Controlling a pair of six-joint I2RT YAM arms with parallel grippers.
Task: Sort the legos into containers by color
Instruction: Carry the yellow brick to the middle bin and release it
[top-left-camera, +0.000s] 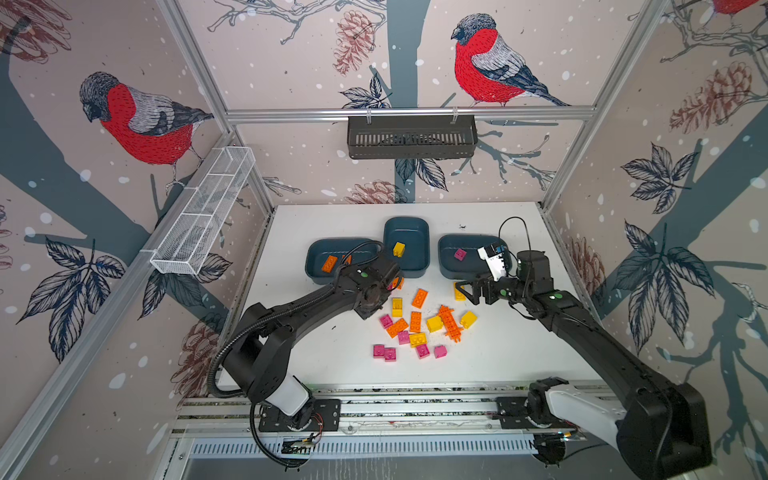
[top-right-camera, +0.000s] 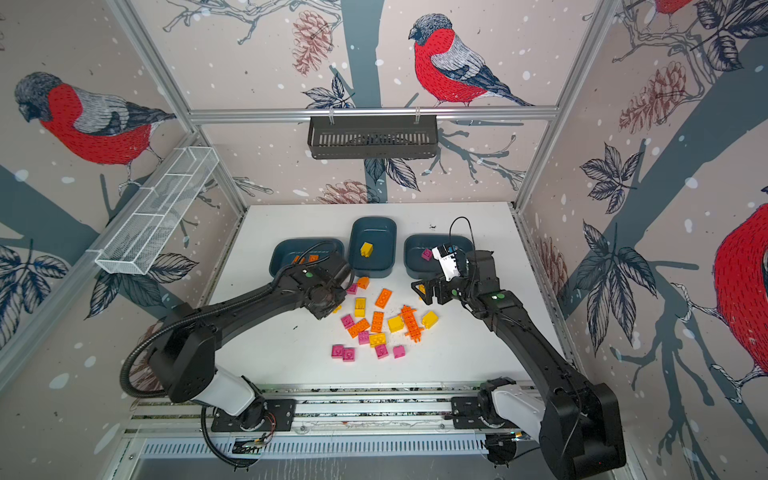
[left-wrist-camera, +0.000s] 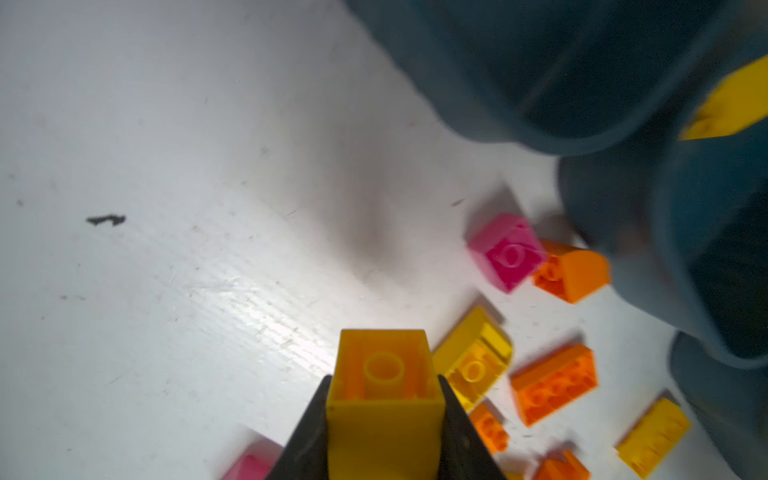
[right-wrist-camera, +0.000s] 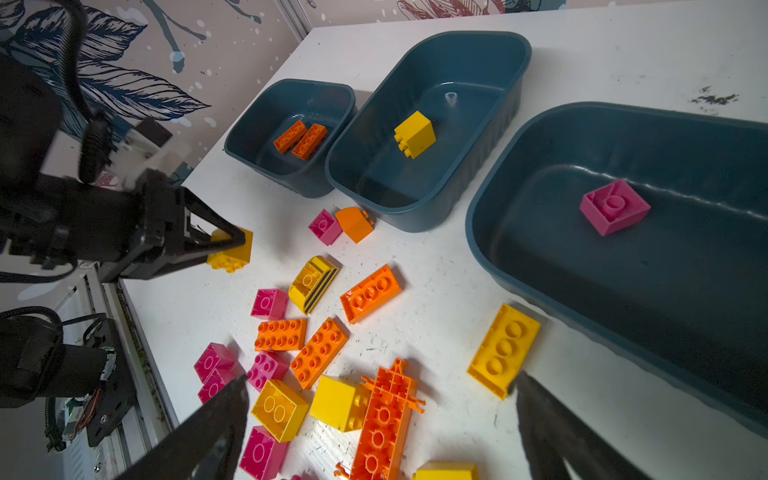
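No legible text, label, brand, number or sign anywhere, neither on the legos (right-wrist-camera: 370, 293) nor the containers (right-wrist-camera: 415, 214).

Bullfinch-and-pinecone wallpaper (top-left-camera: 137, 120) covers the walls. A black slotted basket (top-left-camera: 411, 137) hangs upper centre and a white wire-mesh tray (top-left-camera: 203, 212) at left, above the white worktop (top-left-camera: 519, 353).

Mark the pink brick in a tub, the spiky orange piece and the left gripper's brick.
pink brick (right-wrist-camera: 614, 206), right wrist view, upper face.
spiky orange piece (right-wrist-camera: 384, 417), right wrist view, middle.
yellow brick (left-wrist-camera: 384, 372), left wrist view, hollow underside.
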